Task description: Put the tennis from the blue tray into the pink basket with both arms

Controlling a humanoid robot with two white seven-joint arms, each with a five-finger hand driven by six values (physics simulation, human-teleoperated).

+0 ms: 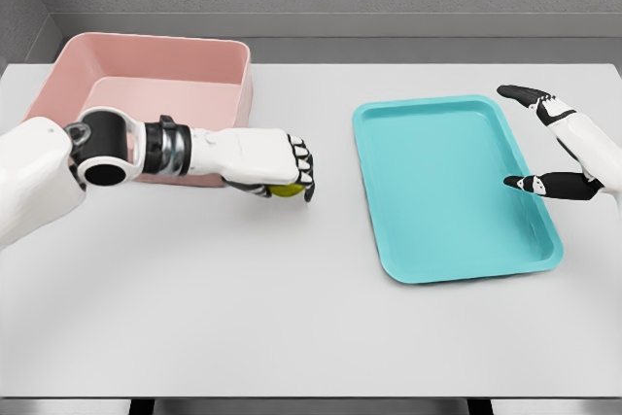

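Far left: the pink basket stands at the back left of the table. It is a deep rectangular tub with rounded corners, smooth matte walls and a bare floor. The left arm's white forearm crosses in front of its near wall.

Left of centre: the left hand, white-shelled with dark finger joints, is clenched around the tennis ball. Only a yellow-green sliver of the ball shows beneath the curled fingers. Hand and ball sit just off the basket's near right corner, outside its walls, above the tabletop.

Right of centre: the blue tray lies flat, a shallow turquoise rectangle with rounded corners and a low raised lip, smooth in finish, with nothing in it. It is well apart from the basket.

Far right: the right hand is released, black-tipped fingers spread and grasping nothing. One fingertip reaches over the tray's right side, another lies beyond its far right corner.

Surface: plain pale grey tabletop, matte and unmarked. Room: grey wall panels behind, with a darker strip along the table's far edge.
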